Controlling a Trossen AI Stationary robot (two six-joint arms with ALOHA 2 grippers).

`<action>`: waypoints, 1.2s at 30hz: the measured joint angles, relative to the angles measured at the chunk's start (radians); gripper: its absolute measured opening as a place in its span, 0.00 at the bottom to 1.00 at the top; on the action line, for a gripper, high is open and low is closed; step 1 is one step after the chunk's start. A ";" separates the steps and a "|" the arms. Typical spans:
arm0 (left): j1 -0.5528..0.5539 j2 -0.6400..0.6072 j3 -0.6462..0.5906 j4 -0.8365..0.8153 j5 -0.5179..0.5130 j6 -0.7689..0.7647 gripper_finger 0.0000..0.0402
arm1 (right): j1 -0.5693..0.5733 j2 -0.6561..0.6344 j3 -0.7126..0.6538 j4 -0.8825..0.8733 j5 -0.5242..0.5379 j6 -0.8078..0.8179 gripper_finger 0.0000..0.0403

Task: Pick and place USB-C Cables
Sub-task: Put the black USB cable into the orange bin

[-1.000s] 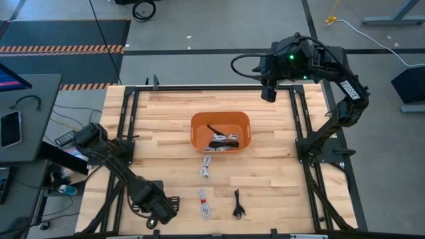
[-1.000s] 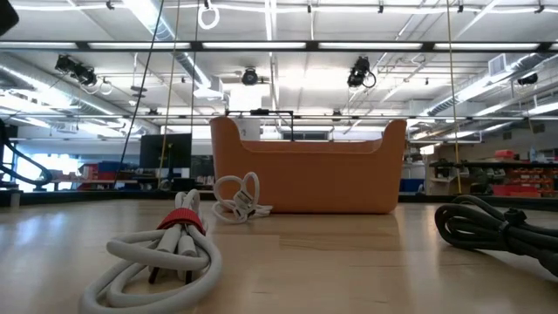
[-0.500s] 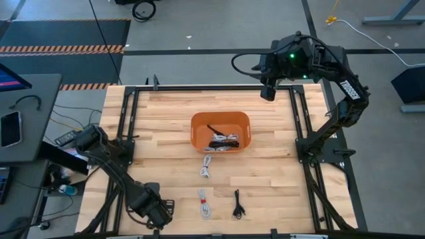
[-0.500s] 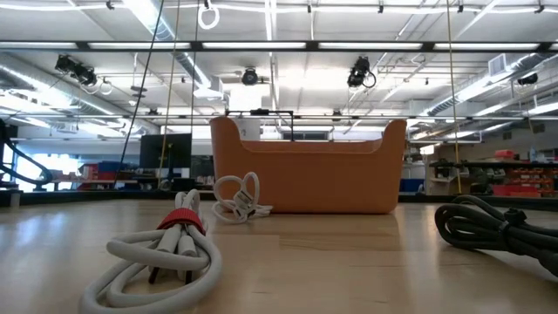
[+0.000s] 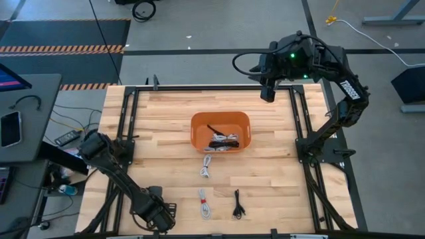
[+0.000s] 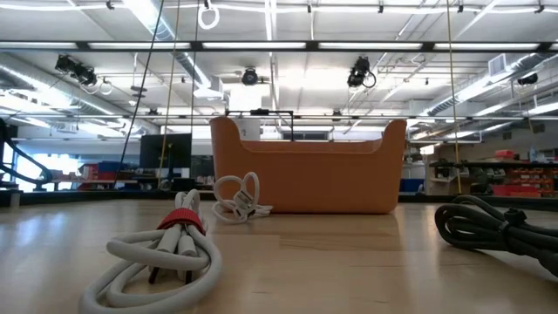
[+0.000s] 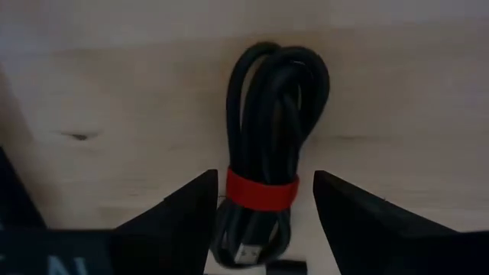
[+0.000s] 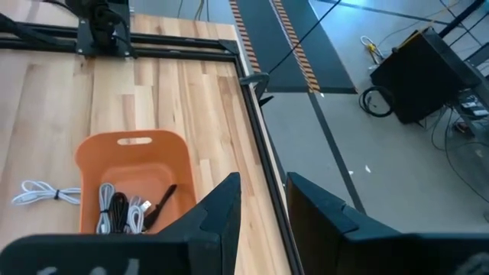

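Our left gripper (image 7: pixel 260 210) sits low at the bench's (image 5: pixel 166 119) near-left corner, jaws apart astride a black cable with a red band (image 7: pixel 263 153) — flanking, not squeezing. Our right gripper (image 8: pixel 260 206) hangs past the far edge, jaws slightly apart, empty. More cables lie in the orange bin (image 5: pixel 220 119) at centre; three lie on the wood nearer — two white (image 5: pixel 206 166), one black (image 5: pixel 238 204).

High cam: straight down over whole tabletop (image 5: pixel 166 119). Low cam: at tabletop level, looks across to orange bin (image 6: pixel 307 170), room behind. L wrist cam: v. close, down on black cable w/ red band (image 7: pixel 263 164). R wrist cam: high up, far, shares bin w/ high + low.
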 joint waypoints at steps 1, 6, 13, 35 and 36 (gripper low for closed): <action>0.000 0.010 0.000 0.009 0.000 0.001 0.55 | 0.000 0.000 0.000 -0.001 -0.001 0.000 0.28; 0.001 0.047 0.001 0.051 0.005 0.010 0.52 | 0.000 0.000 0.000 -0.001 -0.001 0.000 0.28; 0.025 0.041 0.003 0.054 -0.005 0.069 0.12 | 0.000 0.000 0.000 -0.002 -0.002 0.000 0.28; 0.146 -0.508 0.000 -0.419 -1.385 0.343 0.12 | 0.088 -0.001 -0.095 -0.028 -0.005 0.266 0.12; 0.148 -0.532 0.000 -0.406 -1.433 0.394 0.12 | 0.103 -0.001 -0.125 0.007 -0.019 0.276 0.12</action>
